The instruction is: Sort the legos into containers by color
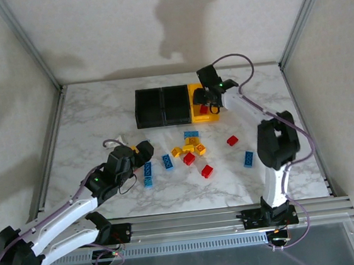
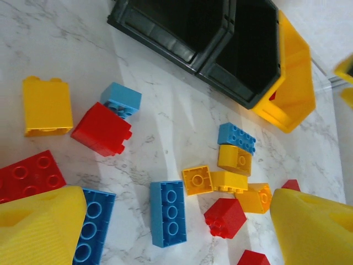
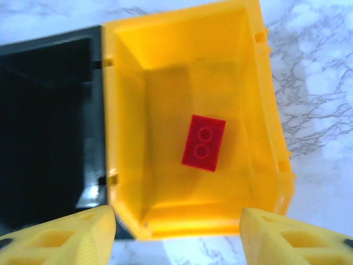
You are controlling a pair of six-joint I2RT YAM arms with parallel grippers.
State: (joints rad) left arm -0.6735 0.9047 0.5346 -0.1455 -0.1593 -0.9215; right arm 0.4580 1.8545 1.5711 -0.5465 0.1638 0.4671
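Observation:
A row of containers stands at the back: two black bins (image 1: pixel 161 105) and a yellow bin (image 1: pixel 194 105). My right gripper (image 1: pixel 206 98) hangs over the yellow bin (image 3: pixel 127 110), open (image 3: pixel 179 237), nothing between its fingers. A red lego (image 3: pixel 203 143) lies flat on that bin's floor. Loose legos lie mid-table: a yellow cluster (image 1: pixel 191 147), red ones (image 1: pixel 207 171) and blue ones (image 1: pixel 167 162). My left gripper (image 1: pixel 142 150) hovers open (image 2: pixel 176 232) above a blue brick (image 2: pixel 168 212), with a red brick (image 2: pixel 225 217) and a yellow one (image 2: pixel 197 180) beside it.
More bricks lie right of my left gripper: red (image 2: pixel 102 130), yellow (image 2: pixel 47 106) and blue (image 2: pixel 92 232). A red brick (image 1: pixel 232 140) and a blue brick (image 1: pixel 248 158) sit apart near the right arm. Metal frame posts edge the marble table (image 1: pixel 100 128).

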